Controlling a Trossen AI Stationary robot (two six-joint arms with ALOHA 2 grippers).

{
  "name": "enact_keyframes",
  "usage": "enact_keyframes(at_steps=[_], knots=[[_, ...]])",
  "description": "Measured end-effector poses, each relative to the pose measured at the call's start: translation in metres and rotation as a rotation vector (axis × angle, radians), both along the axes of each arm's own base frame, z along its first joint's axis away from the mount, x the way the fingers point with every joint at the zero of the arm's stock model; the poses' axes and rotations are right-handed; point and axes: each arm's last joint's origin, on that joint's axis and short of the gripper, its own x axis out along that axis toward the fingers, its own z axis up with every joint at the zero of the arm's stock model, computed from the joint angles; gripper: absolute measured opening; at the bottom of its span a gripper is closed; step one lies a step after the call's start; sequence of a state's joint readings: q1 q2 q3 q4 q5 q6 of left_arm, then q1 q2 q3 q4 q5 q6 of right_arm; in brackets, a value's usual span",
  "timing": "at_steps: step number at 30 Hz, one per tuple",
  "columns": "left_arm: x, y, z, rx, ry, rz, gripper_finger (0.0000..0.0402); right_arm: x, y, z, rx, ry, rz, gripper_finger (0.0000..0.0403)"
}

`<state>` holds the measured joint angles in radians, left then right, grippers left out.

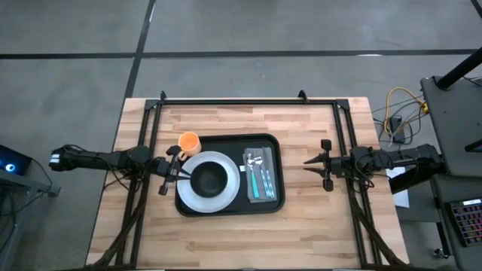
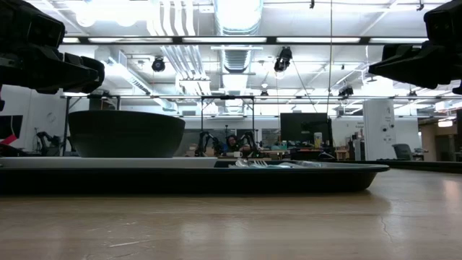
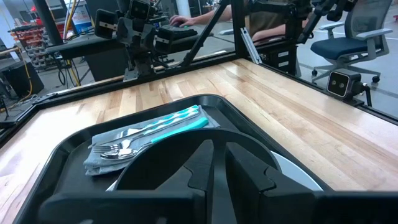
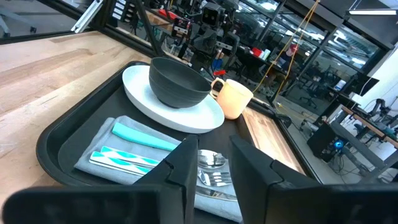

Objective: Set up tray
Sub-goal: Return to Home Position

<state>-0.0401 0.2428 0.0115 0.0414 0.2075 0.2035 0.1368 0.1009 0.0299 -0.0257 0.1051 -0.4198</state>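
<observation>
Laid tray (image 1: 276,150) (left gripper (image 1: 184,172) over plate (image 1: 199,199))

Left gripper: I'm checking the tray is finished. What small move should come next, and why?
Probably draw the left gripper leftward off the tray: it hangs over the plate rim, the setting looks complete, and the right gripper waits clear beside it.

One camera looks straight down on my whole table (image 1: 226,241), another sits at table-top height close to the tray (image 2: 216,179) facing the room, and my two wrist cameras look across that same tray from opposite sides, close above it.
</observation>
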Motion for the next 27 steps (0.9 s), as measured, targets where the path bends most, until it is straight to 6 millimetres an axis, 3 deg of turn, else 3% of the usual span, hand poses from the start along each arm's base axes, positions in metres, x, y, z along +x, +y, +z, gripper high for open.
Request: enact_keyframes(at_steps=[17,27], knots=[[0.0000,0.0000,0.0000,0.000,0.000,0.000,0.0022,0.0000,0.0000,0.0000,0.000,0.000,0.000,0.0068],[0.0000,0.0000,0.0000,0.000,0.000,0.000,0.0022,0.0000,0.0000,0.0000,0.000,0.000,0.000,0.0082]])
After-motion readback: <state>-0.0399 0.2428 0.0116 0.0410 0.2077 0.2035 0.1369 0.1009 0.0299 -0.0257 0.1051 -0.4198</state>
